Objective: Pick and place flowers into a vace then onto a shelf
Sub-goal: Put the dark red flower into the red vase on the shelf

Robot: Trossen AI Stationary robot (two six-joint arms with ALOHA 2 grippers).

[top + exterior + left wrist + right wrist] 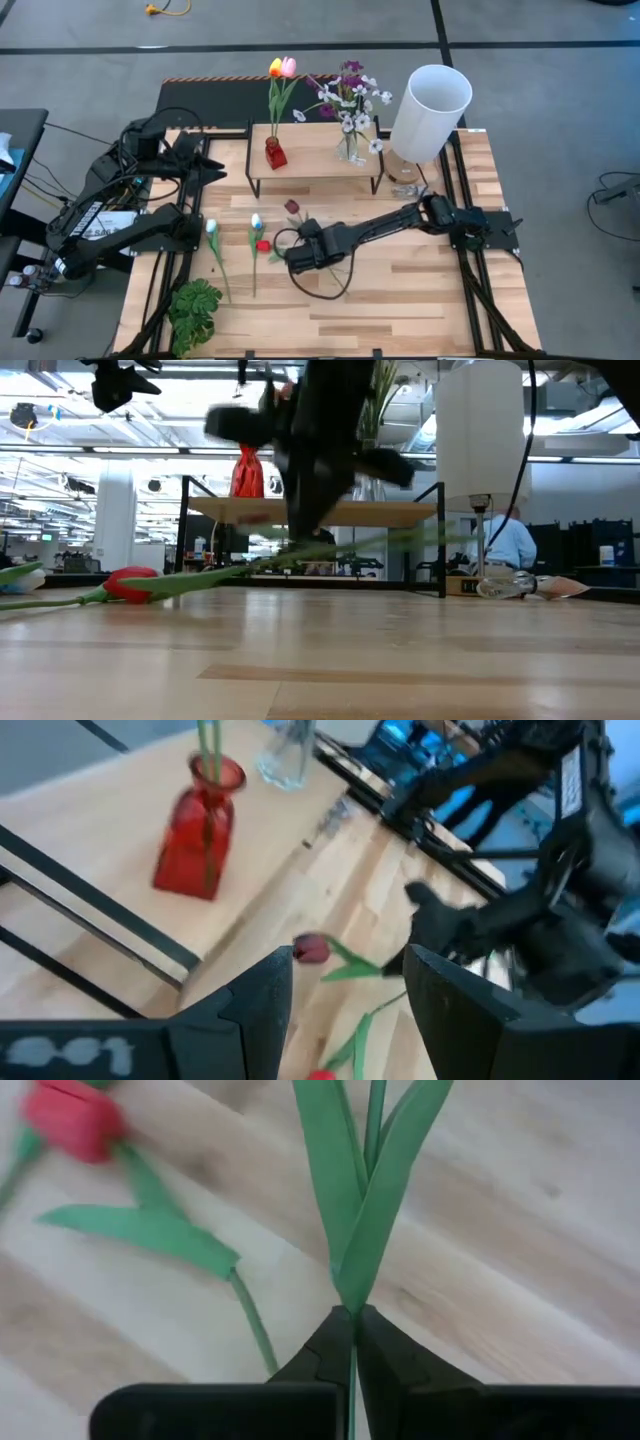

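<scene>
Maroon tulip (pixel 292 207) hangs above the worktop (pixel 400 300), its stem running from the bloom near the shelf (pixel 315 150) back to the right hand (pixel 300 252) — pinched shut on that stem just below the leaves. Red vase (pixel 275 153) stands on the shelf, beyond the bloom. Left hand (pixel 215 168) waits part open at the shelf's left end.

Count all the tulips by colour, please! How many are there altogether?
White tulips: 2
Red tulip: 1
Dark maroon tulip: 1
Orange tulip: 1
Pink tulip: 1
Total: 6
</scene>
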